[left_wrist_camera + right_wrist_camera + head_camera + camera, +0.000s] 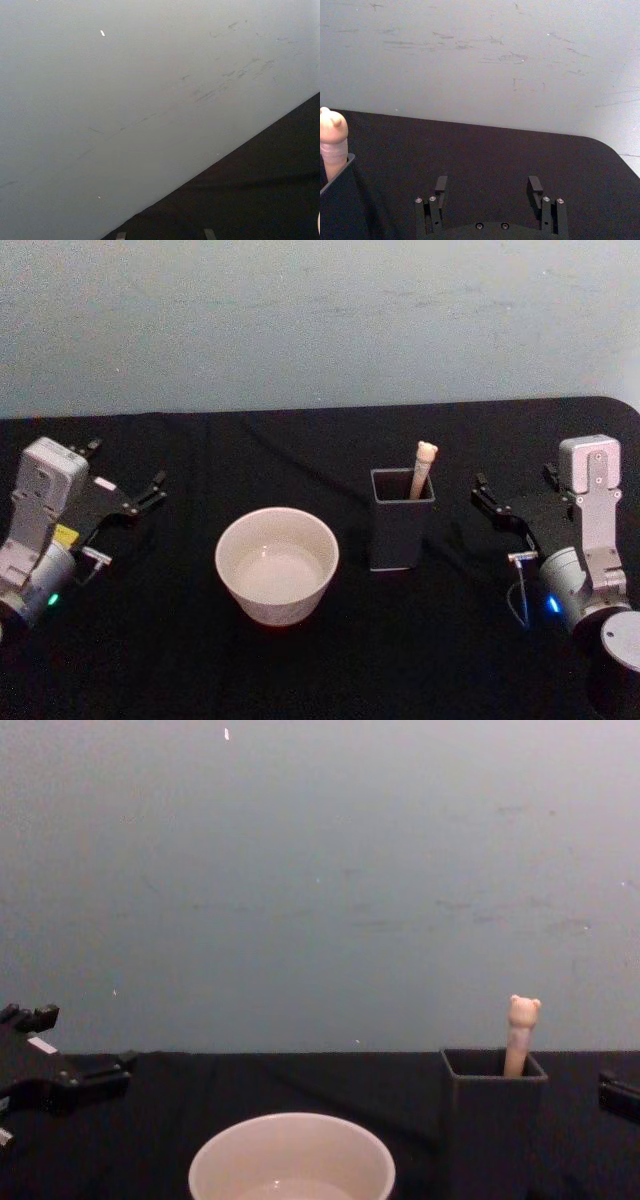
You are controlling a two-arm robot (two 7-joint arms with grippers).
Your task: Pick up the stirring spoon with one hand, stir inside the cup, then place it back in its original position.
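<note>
Light is dim and even, with a cool cast. The black table (300, 670) swallows shadows and detail. The pale wall (320, 870) looks grainy, and the cup (277, 565) rim glows softly. All views are slightly soft.

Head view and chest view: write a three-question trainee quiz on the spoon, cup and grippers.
1. True or false: the stirring spoon stands in the dark grey holder.
2. Which gripper is nearer the holder: left gripper or right gripper?
3. Multiple choice: the cup sits (A) on the holder's left, (B) on its right, (C) behind it.

Key
1. True; its bear-head handle sticks up above the rim.
2. The right gripper, open and apart from the holder; the left gripper is open at the table's far left.
3. A.
</note>
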